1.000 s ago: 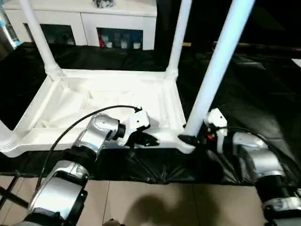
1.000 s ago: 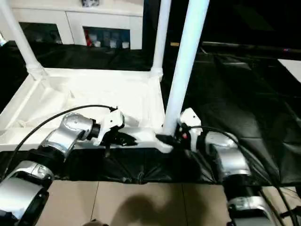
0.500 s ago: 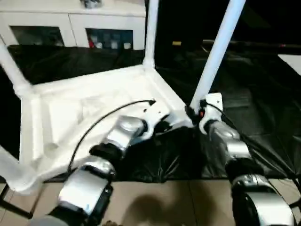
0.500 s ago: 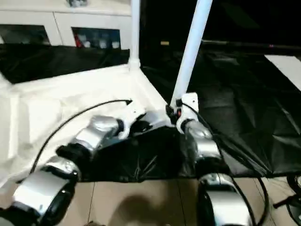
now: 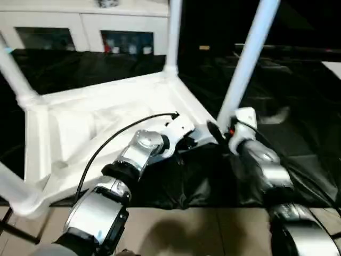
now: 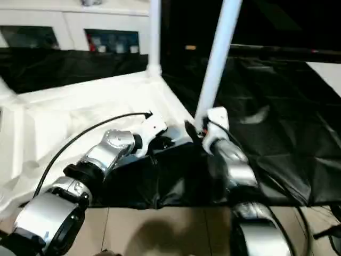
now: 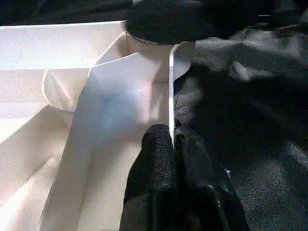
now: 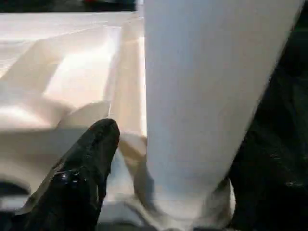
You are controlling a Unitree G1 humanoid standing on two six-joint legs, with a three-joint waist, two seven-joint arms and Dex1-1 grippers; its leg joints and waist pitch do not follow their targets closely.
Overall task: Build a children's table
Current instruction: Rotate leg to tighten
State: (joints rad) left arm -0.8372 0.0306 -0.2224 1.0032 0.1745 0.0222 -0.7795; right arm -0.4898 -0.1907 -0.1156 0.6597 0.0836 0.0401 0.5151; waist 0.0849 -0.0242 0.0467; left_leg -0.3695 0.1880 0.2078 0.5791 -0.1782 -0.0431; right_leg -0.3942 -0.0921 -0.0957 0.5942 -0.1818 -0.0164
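The children's table (image 5: 106,120) lies upside down on a black cloth, ribbed underside up. White legs stand in its sockets: one at the back left (image 5: 13,72), one at the back (image 5: 173,32), one at the near right corner (image 5: 248,58), one at the near left (image 5: 13,192). My left gripper (image 7: 172,139) is shut on the thin near rim (image 7: 171,86) of the table top, close to the right corner. My right gripper (image 5: 217,132) is at the base of the near right leg (image 8: 207,96), open, its one visible finger (image 8: 91,149) standing clear of the leg.
A white glass-doored cabinet (image 5: 85,26) stands behind the table. The black cloth (image 5: 298,106) spreads wrinkled to the right, and bare tan floor (image 5: 186,229) runs along its near edge. A black cable (image 5: 112,138) loops over my left forearm.
The table top has swung on the cloth, right side away from me and left side nearer. My right gripper's jaws have widened off the leg's base. The left grip on the rim holds.
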